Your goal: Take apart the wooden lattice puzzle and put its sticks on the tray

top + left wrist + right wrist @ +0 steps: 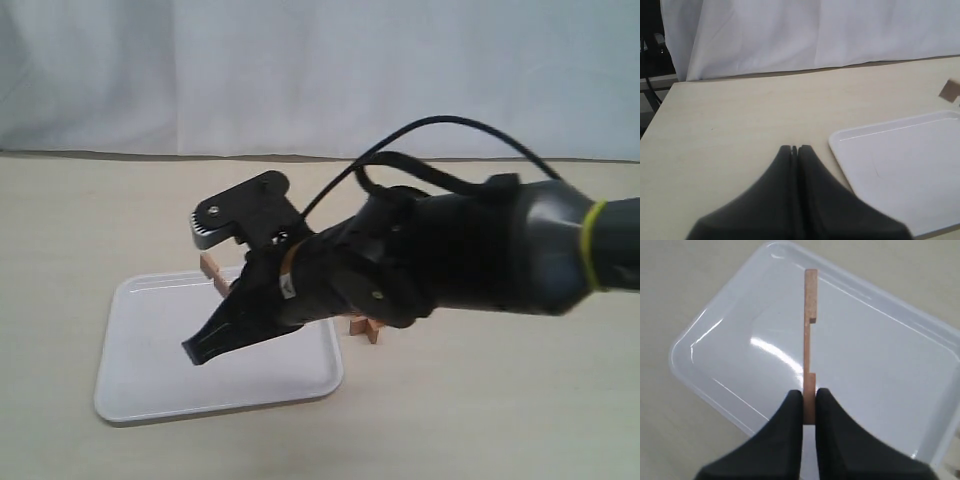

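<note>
Exterior: right arm reaches in over the tray point(150, 390), right gripper point(218, 322) hanging above its far half. From this angle I can't tell how the jaws stand. A bit of wood at the tray's far rim, right beside the gripper, is probably the stick point(213, 272). A cross-shaped bit shows under the arm, just off the tray's right side on the table point(500, 420). I take it for the rest of the lattice puzzle point(365, 328), mostly hidden.

Left wrist: left gripper point(795, 148) is clenched on nothing, parked over bare table beside the tray point(900, 165). It's out of the way, leave it.

Right wrist: this settles it. The right gripper point(809, 394) pinches one end of the stick point(810, 340), edge-on to the camera with the notches to one side. The free end points out over the tray floor point(715, 340), and the tray is empty in this view.

So the step is the drop-off. My take:
- go lower before letting go; the rim is low and a dropped stick could bounce out
- tip the free end down to touch the floor first, because the stick will topple when released
- release near the centre, not by the rim
- lift straight up after, and mind the puzzle under the forearm
</note>
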{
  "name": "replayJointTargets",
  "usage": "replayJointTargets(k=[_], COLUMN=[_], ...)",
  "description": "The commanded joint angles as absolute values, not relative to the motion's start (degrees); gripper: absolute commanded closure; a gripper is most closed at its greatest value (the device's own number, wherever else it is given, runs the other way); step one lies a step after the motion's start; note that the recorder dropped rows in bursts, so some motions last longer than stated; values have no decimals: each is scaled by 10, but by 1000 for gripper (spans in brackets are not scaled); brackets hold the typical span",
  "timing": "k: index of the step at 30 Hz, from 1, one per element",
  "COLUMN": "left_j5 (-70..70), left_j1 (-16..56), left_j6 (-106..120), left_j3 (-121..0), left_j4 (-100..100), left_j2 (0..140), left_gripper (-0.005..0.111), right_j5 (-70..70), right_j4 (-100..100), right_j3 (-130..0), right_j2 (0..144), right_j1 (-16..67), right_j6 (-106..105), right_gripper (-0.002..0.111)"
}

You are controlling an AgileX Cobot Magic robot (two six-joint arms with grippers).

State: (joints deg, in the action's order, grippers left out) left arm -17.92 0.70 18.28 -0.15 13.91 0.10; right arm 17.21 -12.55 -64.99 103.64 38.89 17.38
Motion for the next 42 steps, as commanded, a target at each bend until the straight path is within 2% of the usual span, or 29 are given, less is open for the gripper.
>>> replayJointTargets(k=[1,6,15,22,32,42], left_j5=[-176,-176,-176,-176,-176,-176], left_j1=[6,6,6,6,6,6], left_j6=[182,182,182,182,182,182], left_j3=[0,0,0,0,0,0], left_j4=[140,140,140,140,140,140], left_j2=[0,0,0,0,0,0], left_gripper=[107,107,107,107,107,107], right_j5=[242,297,332,333,331,375], right_j4=[-125,-140,-309,-327,-326,-261], right_j3=[-721,-760,-761,-761,-763,-763], right_j2=[1100,1145,1168,1185,1173,1061], right_j1=[402,387,370,370,380,388], right_j6=[174,190,405,429,424,331], right_gripper=[104,104,104,103,66,64])
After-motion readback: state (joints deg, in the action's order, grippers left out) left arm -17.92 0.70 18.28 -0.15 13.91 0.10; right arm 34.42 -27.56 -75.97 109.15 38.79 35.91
